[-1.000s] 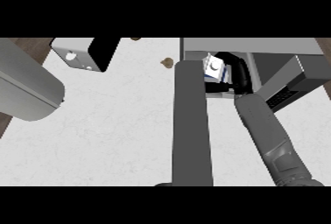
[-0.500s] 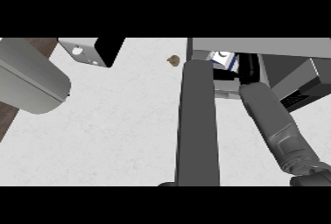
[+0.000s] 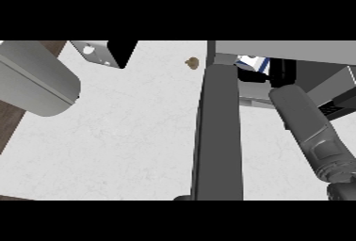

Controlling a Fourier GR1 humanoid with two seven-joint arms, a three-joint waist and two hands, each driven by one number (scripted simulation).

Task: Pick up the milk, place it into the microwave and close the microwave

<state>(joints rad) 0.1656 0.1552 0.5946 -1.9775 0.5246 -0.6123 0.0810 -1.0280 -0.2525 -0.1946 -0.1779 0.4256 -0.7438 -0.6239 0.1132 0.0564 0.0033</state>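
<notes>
Your open microwave door [image 3: 217,136] juts out beside the milk [image 3: 252,63]; right hand's grasp can't be told.

The microwave [image 3: 278,47] stands at the top right of the white tabletop [image 3: 125,141], its open door [image 3: 219,136] edge-on down the middle. The milk [image 3: 252,63] sits inside. The right forearm [image 3: 309,129] reaches into the opening.
</notes>
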